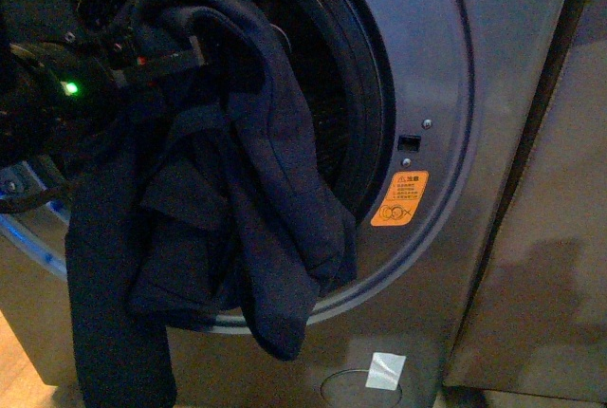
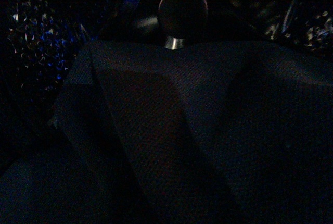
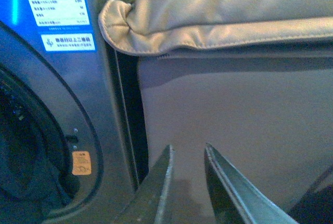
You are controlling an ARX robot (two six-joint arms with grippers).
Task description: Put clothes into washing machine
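Note:
The clothes (image 1: 218,190) are dark navy fabric. They hang from my left gripper (image 1: 163,57), which is shut on them at the upper left of the washing machine's (image 1: 446,95) round porthole. The bundle drapes down over the lower rim, and one long strip hangs to the bottom left. In the left wrist view the clothes (image 2: 197,130) fill most of the picture and hide the fingers, with the perforated drum (image 2: 36,36) behind. My right gripper (image 3: 187,148) is open and empty, off to the machine's right side (image 3: 78,104).
An orange sticker (image 1: 399,198) and a small white tag (image 1: 385,370) mark the machine's front. A grey panel (image 3: 234,109) with a beige cushion (image 3: 234,5) on top stands right of the machine. A round dark knob (image 2: 182,9) shows inside the drum.

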